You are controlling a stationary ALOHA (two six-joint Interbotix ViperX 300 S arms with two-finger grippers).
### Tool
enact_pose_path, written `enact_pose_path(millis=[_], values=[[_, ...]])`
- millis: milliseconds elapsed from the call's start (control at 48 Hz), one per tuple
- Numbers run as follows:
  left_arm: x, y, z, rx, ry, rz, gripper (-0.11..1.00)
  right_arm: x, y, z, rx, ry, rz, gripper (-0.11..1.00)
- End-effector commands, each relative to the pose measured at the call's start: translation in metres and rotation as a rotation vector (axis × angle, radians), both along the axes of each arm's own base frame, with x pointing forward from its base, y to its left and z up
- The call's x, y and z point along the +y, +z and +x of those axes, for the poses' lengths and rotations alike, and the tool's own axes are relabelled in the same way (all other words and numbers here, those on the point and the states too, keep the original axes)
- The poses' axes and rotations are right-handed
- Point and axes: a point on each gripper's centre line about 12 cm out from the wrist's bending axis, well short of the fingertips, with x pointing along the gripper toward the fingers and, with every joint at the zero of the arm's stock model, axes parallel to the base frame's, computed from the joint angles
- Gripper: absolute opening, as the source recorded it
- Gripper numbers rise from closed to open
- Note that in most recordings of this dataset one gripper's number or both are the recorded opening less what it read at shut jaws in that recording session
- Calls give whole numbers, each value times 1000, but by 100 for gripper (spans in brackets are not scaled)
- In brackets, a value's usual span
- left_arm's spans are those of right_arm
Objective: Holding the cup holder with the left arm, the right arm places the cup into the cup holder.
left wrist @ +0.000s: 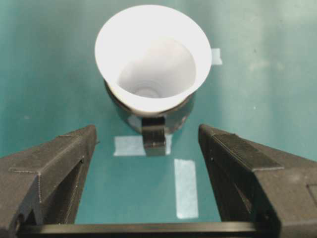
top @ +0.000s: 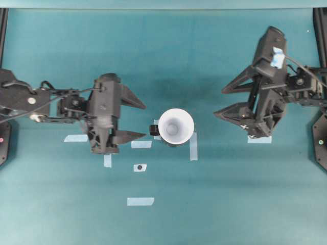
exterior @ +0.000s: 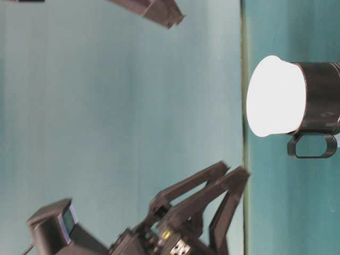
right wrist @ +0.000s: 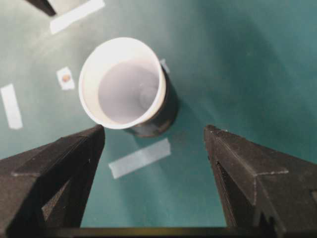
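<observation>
While cup [top: 176, 126] sits in cup holder [top: 154, 129] at frame centre, both grippers' fingers spread empty; left gripper [top: 137, 119] nearer than right gripper [top: 223, 102].

Teal table [top: 230, 204] carries pale tape strips [top: 140, 201] and the cup holder [top: 154, 129].

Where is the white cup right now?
In the overhead view the cup sits inside the black cup holder near the table's middle, between the two open grippers, neither touching it.
</observation>
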Motion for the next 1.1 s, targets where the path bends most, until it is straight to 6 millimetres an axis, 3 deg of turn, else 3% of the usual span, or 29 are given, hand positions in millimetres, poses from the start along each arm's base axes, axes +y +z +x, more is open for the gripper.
enact_pose_path(millis=[0,771,1083], values=[[-1,17,-3,-55,-8,11,86,1,19,-7,-85,7,-22,86],[-3,38,-26,-116,-9,17,86,5,14,-31,-154,7,-30,86],[-3,36,-28,-101,-7,14,86,5,12,-33,-152,7,-30,86]])
